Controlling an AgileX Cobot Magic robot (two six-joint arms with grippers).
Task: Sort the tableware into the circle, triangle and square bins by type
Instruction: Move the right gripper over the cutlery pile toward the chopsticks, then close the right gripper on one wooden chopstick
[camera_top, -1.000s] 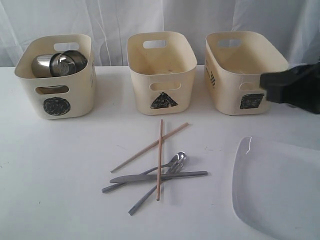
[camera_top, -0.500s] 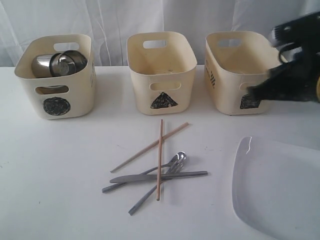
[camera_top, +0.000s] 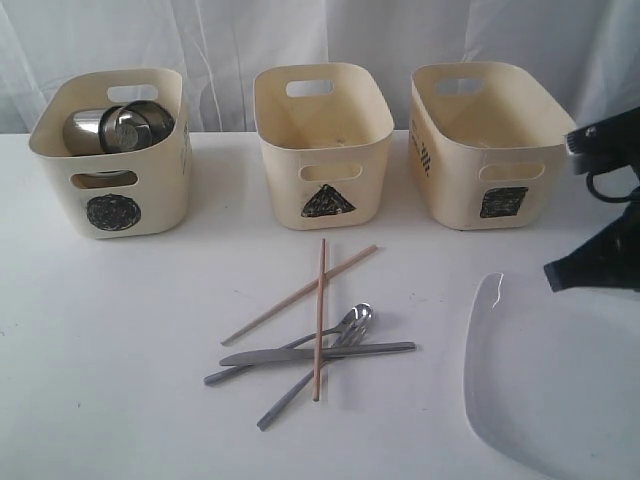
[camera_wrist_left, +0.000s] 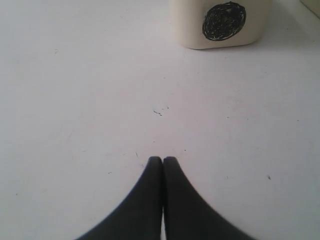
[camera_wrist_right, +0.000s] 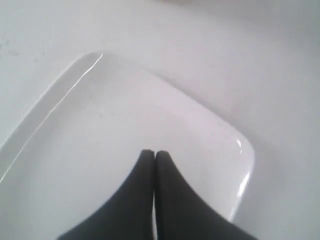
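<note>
Three cream bins stand in a row at the back: the circle bin (camera_top: 112, 155) with steel bowls (camera_top: 118, 127) inside, the triangle bin (camera_top: 322, 150), and the square bin (camera_top: 488, 150). Two wooden chopsticks (camera_top: 320, 300) lie crossed over a steel knife (camera_top: 320, 354) and spoons (camera_top: 345, 327) mid-table. The large white plate (camera_top: 555, 385) lies front right. My right gripper (camera_top: 556, 277) (camera_wrist_right: 154, 152) hovers shut over the plate (camera_wrist_right: 125, 130), holding nothing. My left gripper (camera_wrist_left: 163, 159) is shut and empty above bare table, with the circle bin (camera_wrist_left: 222, 22) ahead. No small white bowl shows.
A white curtain (camera_top: 320, 40) hangs behind the bins. The white table (camera_top: 120, 330) stretches bare to the left of the cutlery pile.
My right arm has swung from in front of the square bin down and toward the front, and now sits above the plate's far edge. The tableware has not moved.
</note>
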